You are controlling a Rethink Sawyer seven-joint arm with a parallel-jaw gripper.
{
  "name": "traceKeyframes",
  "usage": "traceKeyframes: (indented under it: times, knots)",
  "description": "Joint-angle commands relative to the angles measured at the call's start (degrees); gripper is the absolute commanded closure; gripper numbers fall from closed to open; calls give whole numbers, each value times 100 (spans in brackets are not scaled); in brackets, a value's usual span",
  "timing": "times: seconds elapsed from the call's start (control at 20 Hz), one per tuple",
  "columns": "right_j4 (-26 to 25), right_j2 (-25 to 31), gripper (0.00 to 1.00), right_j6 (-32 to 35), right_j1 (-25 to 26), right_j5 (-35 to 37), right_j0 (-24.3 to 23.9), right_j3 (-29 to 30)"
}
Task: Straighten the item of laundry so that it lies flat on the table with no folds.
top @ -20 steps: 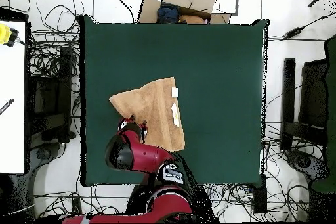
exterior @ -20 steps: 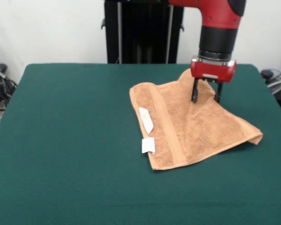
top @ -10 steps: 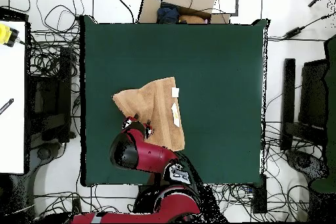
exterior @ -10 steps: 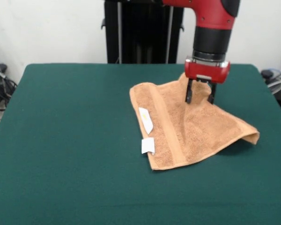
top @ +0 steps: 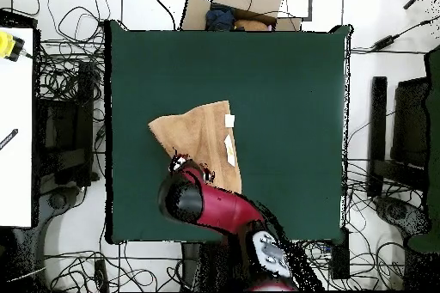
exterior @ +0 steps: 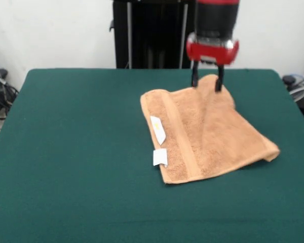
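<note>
front view: the tan towel (exterior: 205, 132) lies right of centre on the green surface (exterior: 71, 152), not flat: its right corner is doubled over near the right edge, and its top corner rises in a small hump. a woven band runs down its left side, with two white labels (exterior: 159, 143) beside it, one lying partly on the cloth, one just off the edge. the hand (exterior: 207, 82) hangs at the upper middle, its two fingers (exterior: 195, 80) spread to either side of that top hump, released and gripping nothing. the whole left half and the bottom of the surface lie open. half a second ago the hand stood lower and further right, over the towel's body; it has lifted and moved toward the top edge, and the right corner has settled lower.

overhead view: the towel (top: 199, 139) sits left of centre, well clear of all four edges. the red arm (top: 210, 206) reaches up from the bottom and covers the hand, having swung rightward since before.
</note>
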Motion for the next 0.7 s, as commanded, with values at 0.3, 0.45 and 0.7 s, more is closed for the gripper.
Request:
traceKeyframes:
  times: [0.3, 0.45, 0.7]
  knots:
    - [-7, 479, 0, 122, -1658, 3128, -402, -243]
    - [-71, 452, 0, 117, -1632, 3376, -398, -438]
    - [-108, 616, 0, 2, -1409, 2854, -570, -279]
